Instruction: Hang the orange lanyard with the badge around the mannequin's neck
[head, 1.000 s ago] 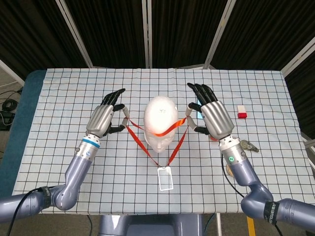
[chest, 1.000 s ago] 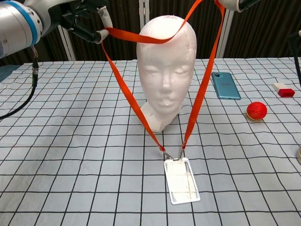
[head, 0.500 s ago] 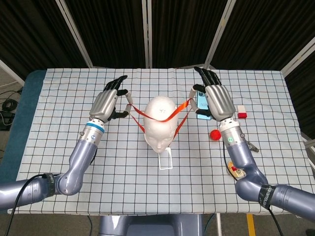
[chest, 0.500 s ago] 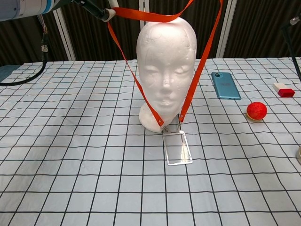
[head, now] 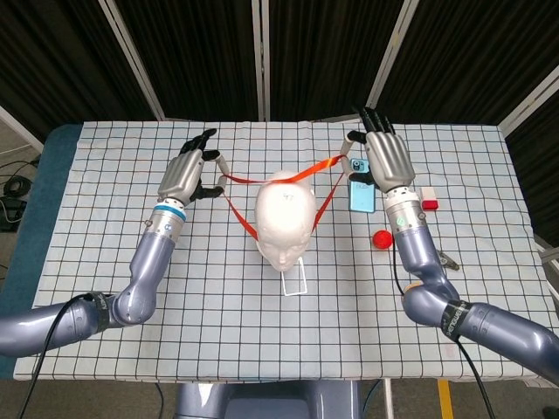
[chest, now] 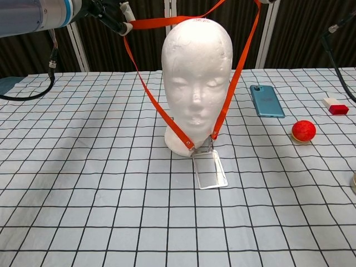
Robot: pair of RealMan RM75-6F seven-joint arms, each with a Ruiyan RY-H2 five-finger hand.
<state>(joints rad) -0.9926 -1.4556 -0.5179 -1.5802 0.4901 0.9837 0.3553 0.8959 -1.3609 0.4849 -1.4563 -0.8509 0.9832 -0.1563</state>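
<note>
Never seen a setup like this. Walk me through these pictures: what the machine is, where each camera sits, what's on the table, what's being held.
This is a two-armed robot with humanlike hands, steered remotely by a person. One picture looks down from its head, the other forward from its chest. On the checkered table stands a white foam mannequin head. The left hand and right hand each hold one side of an orange lanyard, stretched over the crown. Its clear badge lies on the cloth in front of the neck. Off to the side lie a phone, a red ball and a small red-and-white block.
</note>
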